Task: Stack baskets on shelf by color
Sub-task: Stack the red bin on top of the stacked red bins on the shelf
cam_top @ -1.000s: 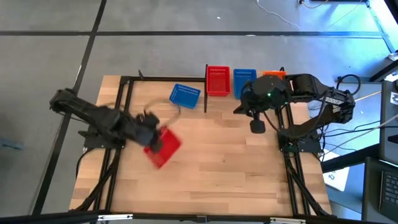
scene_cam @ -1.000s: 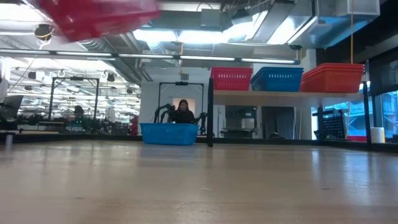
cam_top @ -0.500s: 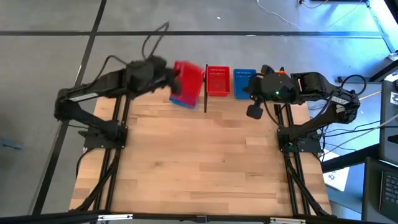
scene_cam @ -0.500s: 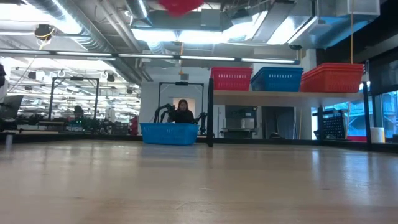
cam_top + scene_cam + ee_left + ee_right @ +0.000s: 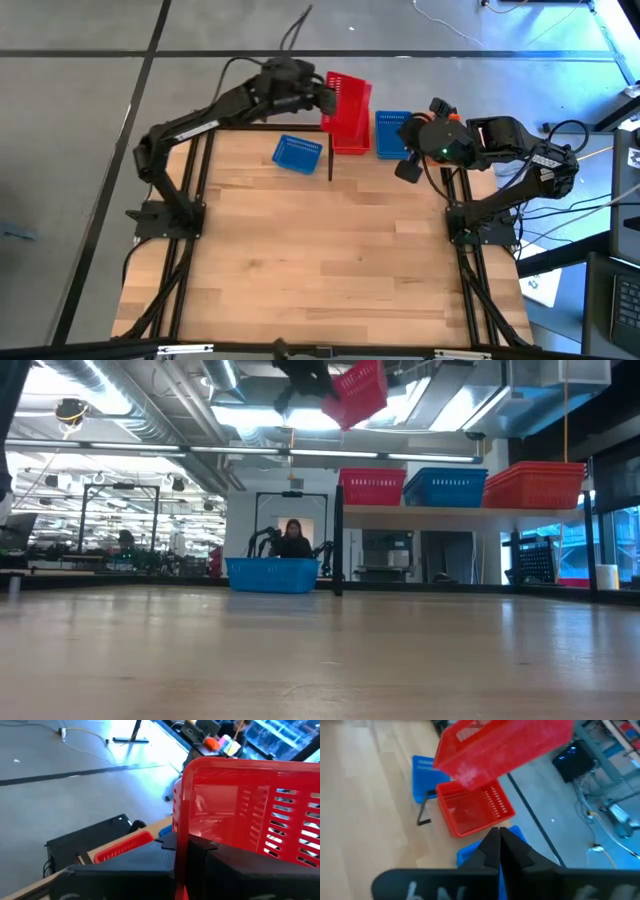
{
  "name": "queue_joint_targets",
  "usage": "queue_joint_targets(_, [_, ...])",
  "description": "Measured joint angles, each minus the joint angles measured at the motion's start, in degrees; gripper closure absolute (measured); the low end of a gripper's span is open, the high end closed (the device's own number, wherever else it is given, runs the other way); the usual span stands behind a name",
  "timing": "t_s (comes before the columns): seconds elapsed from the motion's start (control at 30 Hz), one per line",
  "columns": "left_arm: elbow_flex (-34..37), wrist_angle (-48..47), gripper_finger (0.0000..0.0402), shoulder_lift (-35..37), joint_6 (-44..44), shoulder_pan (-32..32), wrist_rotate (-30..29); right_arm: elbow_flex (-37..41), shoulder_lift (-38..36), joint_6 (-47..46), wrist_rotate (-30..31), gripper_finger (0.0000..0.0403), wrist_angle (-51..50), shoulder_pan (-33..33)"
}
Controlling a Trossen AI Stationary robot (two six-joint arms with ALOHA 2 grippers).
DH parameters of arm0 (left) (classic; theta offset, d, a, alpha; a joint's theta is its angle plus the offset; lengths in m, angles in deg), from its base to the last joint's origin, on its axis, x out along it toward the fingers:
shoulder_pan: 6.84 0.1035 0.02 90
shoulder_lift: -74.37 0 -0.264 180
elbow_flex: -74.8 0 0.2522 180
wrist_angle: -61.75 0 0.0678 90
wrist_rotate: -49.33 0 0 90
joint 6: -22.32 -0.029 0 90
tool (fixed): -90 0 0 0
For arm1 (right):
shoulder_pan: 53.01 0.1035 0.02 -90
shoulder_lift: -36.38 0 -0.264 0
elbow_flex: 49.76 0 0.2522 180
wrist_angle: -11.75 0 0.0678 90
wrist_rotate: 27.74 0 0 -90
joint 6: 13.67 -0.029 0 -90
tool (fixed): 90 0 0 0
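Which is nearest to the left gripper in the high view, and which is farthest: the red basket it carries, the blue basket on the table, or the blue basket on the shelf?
From the left gripper:
1. The carried red basket, in its grip, above the shelf's red basket.
2. The blue basket on the table, left of the black post.
3. The blue basket on the shelf, toward the right arm.

The right arm hides most of the orange basket (image 5: 441, 119).

red basket (image 5: 347, 97), blue basket (image 5: 297, 153)
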Motion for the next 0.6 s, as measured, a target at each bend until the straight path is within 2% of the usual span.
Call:
queue_joint_targets(0.2, [-0.3,-1.3,0.0401,-4.0,4.4,0.1,0.3,0.0,0.0,-1.2,3.3,0.0403,-0.7,0.0])
queue_joint_targets(0.4, [-0.4,-1.4,0.0402,-5.7,7.9,0.3,-2.4,0.0,0.0,-1.1,3.4,0.0403,-0.7,0.0])
queue_joint_targets(0.6, [-0.3,-6.6,0.0401,-6.6,9.4,0.5,-3.9,0.0,0.0,-0.9,3.4,0.0403,-1.2,0.0])
